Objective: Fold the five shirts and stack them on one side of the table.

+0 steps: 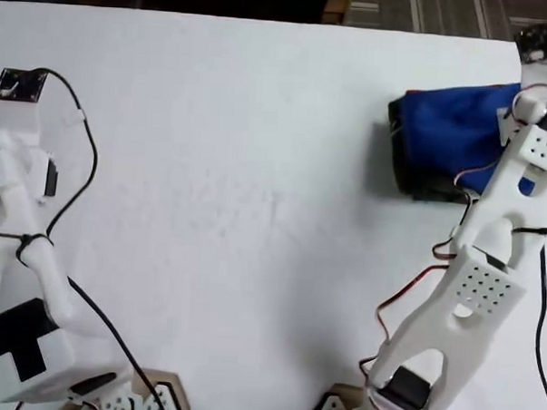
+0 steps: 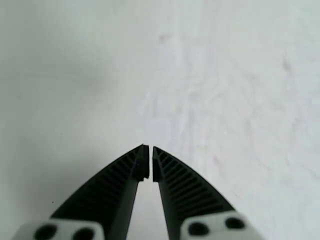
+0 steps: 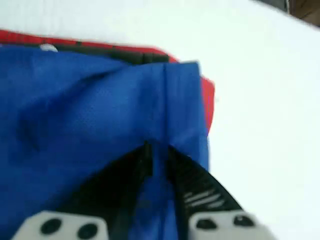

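Right claw [image 3: 156, 152]: narrow, tips look pinched on a raised ridge of the blue shirt [image 3: 90, 110]; the grip is my judgement, not certain.
Left claw [image 2: 148, 162]: tips closed together, nothing between them, over bare table [image 2: 240, 100].
Stack [image 1: 445, 131]: at the far right side of the table, under the right arm [image 1: 489, 269]; blue shirt on top, black layer [image 3: 137, 58] and red layer [image 3: 207, 95] beneath.
Handling: soft, light, limp cloth; likely sags and falls open if lifted by one point; not fragile, little slip expected.
Hold spot: a folded edge or corner, biting through every ply of the fold; the mid-top ridge probably lifts just the top ply.
Progress: stack looks mostly built; how many shirts are in it, cannot tell.
High view adds: where the stack sits on the table, both arms well apart, left arm [image 1: 17, 248] at the opposite side.
Right wrist view adds: red layer peeking past the blue edge, ridge running to the tips.
Left wrist view adds: closed tips over bare table.
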